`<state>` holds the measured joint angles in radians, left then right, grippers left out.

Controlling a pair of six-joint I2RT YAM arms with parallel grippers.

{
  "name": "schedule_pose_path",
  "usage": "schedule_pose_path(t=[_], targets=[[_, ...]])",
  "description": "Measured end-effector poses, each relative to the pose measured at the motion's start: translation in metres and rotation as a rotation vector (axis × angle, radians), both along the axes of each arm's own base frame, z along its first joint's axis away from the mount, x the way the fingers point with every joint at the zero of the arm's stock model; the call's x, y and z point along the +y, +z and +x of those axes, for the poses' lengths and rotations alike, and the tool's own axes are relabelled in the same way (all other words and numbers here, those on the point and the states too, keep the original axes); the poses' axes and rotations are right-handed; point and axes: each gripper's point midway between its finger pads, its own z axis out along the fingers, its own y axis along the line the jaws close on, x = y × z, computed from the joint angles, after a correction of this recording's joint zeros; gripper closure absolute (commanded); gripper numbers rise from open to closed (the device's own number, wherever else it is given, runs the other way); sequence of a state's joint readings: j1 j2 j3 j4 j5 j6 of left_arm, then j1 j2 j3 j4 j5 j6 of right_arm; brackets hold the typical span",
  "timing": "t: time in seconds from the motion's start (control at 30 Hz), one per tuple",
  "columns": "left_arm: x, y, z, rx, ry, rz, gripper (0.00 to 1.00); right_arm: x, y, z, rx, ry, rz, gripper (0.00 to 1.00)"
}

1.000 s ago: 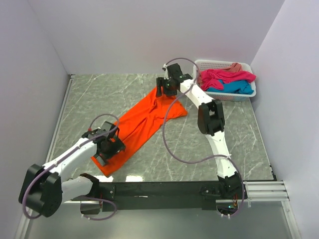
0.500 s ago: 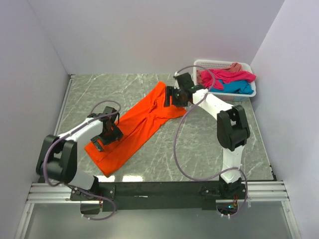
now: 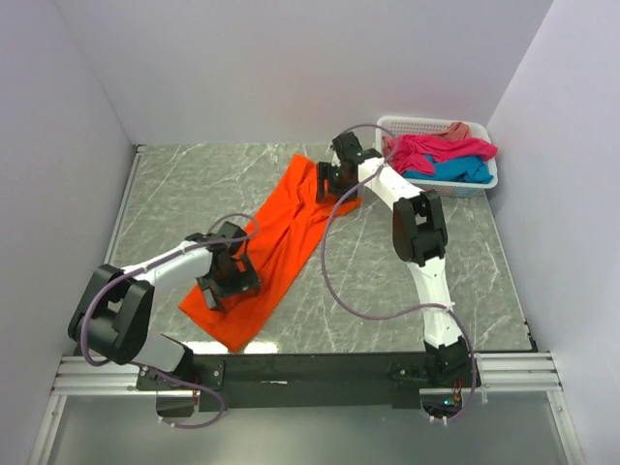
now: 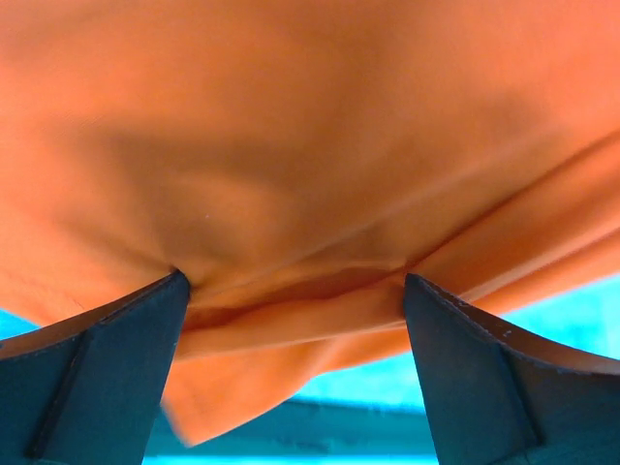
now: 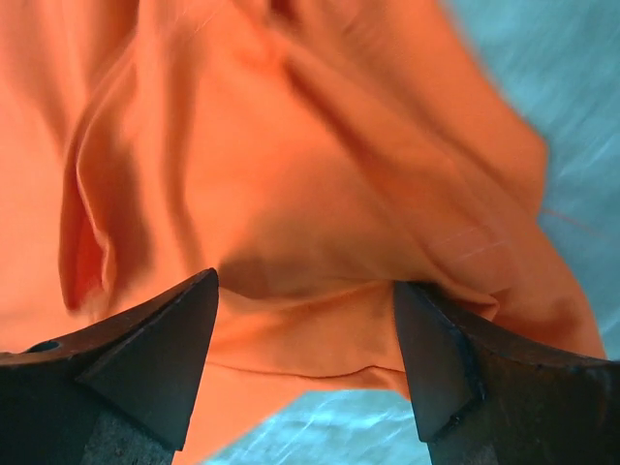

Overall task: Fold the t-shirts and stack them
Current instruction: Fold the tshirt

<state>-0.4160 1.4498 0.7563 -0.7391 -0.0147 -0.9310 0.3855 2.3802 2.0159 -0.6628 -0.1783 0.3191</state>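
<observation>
The orange t-shirt (image 3: pixel 281 232) lies pulled into a long diagonal band across the table, from near the basket down to the front left. My left gripper (image 3: pixel 225 274) is open on its lower end; in the left wrist view (image 4: pixel 295 281) cloth bunches between the fingers and its edge hangs above the table. My right gripper (image 3: pixel 327 179) is open on its upper end; in the right wrist view (image 5: pixel 305 281) folds of orange cloth (image 5: pixel 291 174) fill the gap. The magenta (image 3: pixel 441 147), turquoise (image 3: pixel 455 171) and salmon (image 3: pixel 457 129) t-shirts lie heaped in the basket.
The white slotted basket (image 3: pixel 392 124) stands at the back right corner, close to my right arm. Grey marble tabletop (image 3: pixel 174 184) shows left of the shirt and also right of it (image 3: pixel 475 262). White walls close in the back and both sides.
Both grippers have shifted with the orange t-shirt: its upper end went right, then back left; its lower end swung left, then back toward the front centre. The band is narrower now.
</observation>
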Motion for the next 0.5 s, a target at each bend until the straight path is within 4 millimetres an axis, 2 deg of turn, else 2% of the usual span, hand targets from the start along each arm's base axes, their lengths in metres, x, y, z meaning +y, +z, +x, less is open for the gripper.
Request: schedule_pose_path(t=[0.2,0.3,0.5], targets=[[-0.06,0.006,-0.03,0.076,-0.119,-0.16,0.0,-0.005,0.003,0.046,-0.042,0.054,0.014,0.18],[-0.091,0.01,-0.034,0.095,-0.166,-0.213,0.01,-0.009,0.004,0.056,-0.069,0.057,0.026,0.18],[-0.15,0.013,-0.029,0.107,-0.235,-0.283,0.01,-0.025,0.01,0.085,-0.146,0.023,0.05,0.18]])
